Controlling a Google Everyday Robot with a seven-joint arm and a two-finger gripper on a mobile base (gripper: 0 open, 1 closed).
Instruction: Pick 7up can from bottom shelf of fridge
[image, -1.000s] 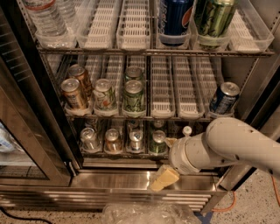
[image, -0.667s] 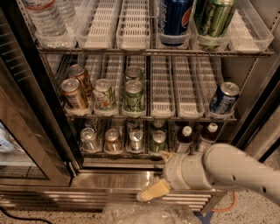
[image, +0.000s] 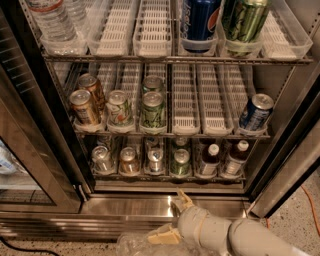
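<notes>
The fridge (image: 280, 165) stands open in front of me. Its bottom shelf (image: 167, 175) holds a row of cans and two bottles. The 7up can (image: 101, 159), green with a shiny lid, stands upright fourth from the left in that row. A silver-topped can (image: 155, 159) stands one lane to its left. My gripper (image: 167, 217) is low in the view, below the steel door sill and outside the fridge. It is open and empty, well below the 7up can.
A copper-brown can (image: 129, 160), a pale silver-grey can (image: 180, 161) and two dark bottles (image: 210, 157) share the bottom shelf. The middle rack holds several cans (image: 152, 109) and a blue can (image: 256, 112). Crumpled clear plastic (image: 135, 245) lies on the floor by the gripper. The glass door (image: 20, 165) stands at left.
My arm has dropped down and left, away from the right part of the bottom shelf to below the sill. The two bottles it covered now show. No can moved.
</notes>
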